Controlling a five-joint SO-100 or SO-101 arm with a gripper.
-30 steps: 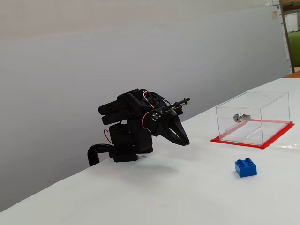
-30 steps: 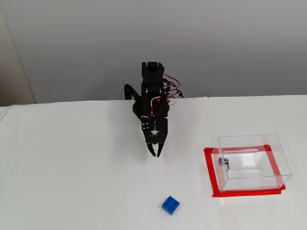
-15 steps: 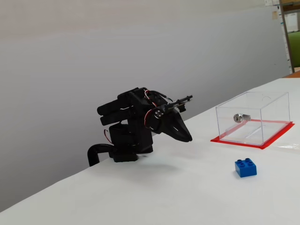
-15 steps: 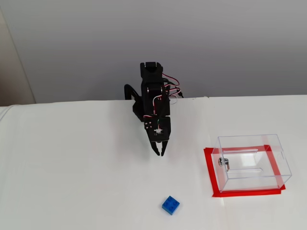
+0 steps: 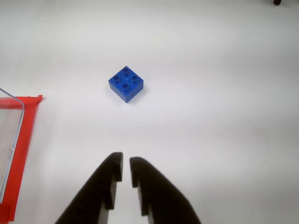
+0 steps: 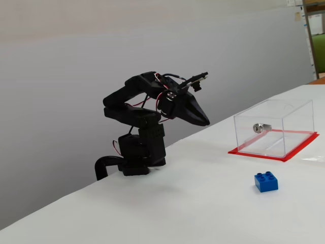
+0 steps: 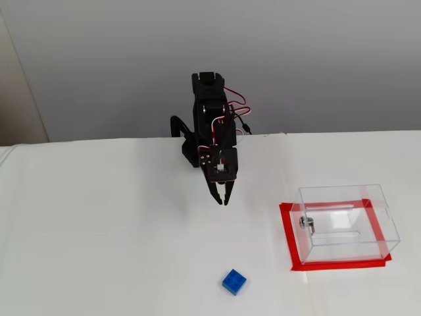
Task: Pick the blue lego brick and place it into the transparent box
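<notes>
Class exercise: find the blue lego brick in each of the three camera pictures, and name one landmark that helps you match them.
Wrist view: blue lego brick left of centre in the upper half, ahead of the gripper.
A fixed view: brick lower right, in front of the transparent box.
A fixed view: brick bottom centre, left of the box.
Shared landmark: the box's red base.

Raised gripper (image 5: 125, 166), jaws nearly closed
</notes>
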